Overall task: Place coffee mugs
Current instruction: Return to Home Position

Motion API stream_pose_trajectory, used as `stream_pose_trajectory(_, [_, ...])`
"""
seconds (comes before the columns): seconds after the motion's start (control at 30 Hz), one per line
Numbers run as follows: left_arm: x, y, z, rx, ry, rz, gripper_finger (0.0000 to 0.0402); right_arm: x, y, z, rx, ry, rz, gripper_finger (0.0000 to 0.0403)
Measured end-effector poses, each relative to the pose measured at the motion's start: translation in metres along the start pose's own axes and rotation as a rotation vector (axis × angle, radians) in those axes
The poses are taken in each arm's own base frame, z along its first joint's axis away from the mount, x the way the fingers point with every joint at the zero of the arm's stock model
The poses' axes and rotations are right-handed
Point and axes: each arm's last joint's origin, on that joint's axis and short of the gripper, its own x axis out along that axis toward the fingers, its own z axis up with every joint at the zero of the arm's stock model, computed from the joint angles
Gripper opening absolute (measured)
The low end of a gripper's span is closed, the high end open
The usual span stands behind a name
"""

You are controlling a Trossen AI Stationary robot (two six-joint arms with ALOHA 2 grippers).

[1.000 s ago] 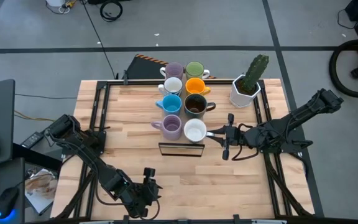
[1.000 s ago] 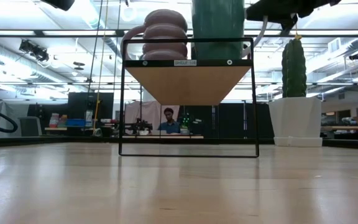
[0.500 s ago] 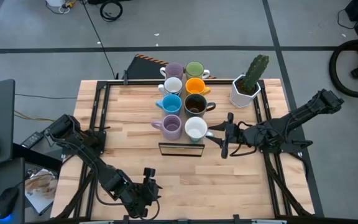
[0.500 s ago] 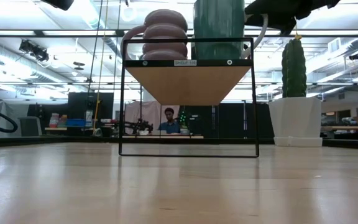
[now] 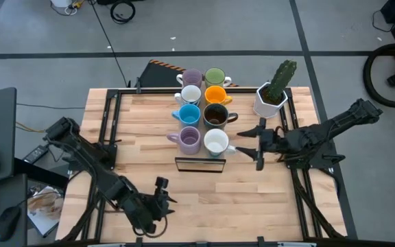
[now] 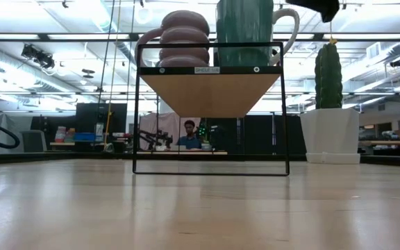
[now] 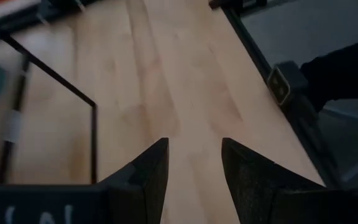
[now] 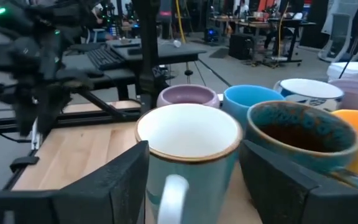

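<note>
coffee mugs: 8 | upright | 2 columns of 4 | on shelf

Shelf label, print too small to read

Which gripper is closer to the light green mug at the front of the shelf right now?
Right. The right gripper sits just beside the light green mug, jaws open toward it; the left gripper is by the table's near edge, well away.

Grey concrete floor with seam lines; ceiling strip lights; person seated at far desk.
</note>
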Motion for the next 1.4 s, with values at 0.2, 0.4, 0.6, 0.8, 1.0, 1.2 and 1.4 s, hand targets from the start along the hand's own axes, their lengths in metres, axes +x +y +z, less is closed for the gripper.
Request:
stream_pose_trajectory(0.2, [-0.029,0.028,0.006,0.033,-0.023,0.021,0.0155,-0.03,-0.016,0.006,0.017,0.001,0.019,0.0262])
stream_pose_trajectory(0.4, [-0.048,0.058,-0.019,0.007,-0.07,0.06,0.0155,-0.051,-0.03,-0.01,0.09,-0.035,0.018,0.0261])
stream_pose_trajectory(0.6, [-0.07,0.084,-0.056,-0.096,-0.226,0.077,0.0155,-0.057,-0.037,-0.041,0.166,-0.132,0.027,0.0261])
stream_pose_trajectory(0.8, [-0.081,0.107,-0.1,-0.174,-0.314,0.119,0.0155,-0.057,-0.043,-0.069,0.183,-0.227,-0.022,0.0261])
stream_pose_trajectory(1.0, [-0.093,0.122,-0.128,-0.15,-0.403,0.172,0.0155,-0.058,-0.048,-0.088,0.18,-0.279,-0.057,0.0261])
stream_pose_trajectory(1.2, [-0.113,0.136,-0.145,-0.11,-0.503,0.266,0.0155,-0.057,-0.054,-0.107,0.164,-0.278,-0.152,0.0261])
stream_pose_trajectory(1.4, [-0.129,0.146,-0.164,-0.138,-0.613,0.32,0.0155,-0.059,-0.057,-0.113,0.112,-0.291,-0.188,0.0261])
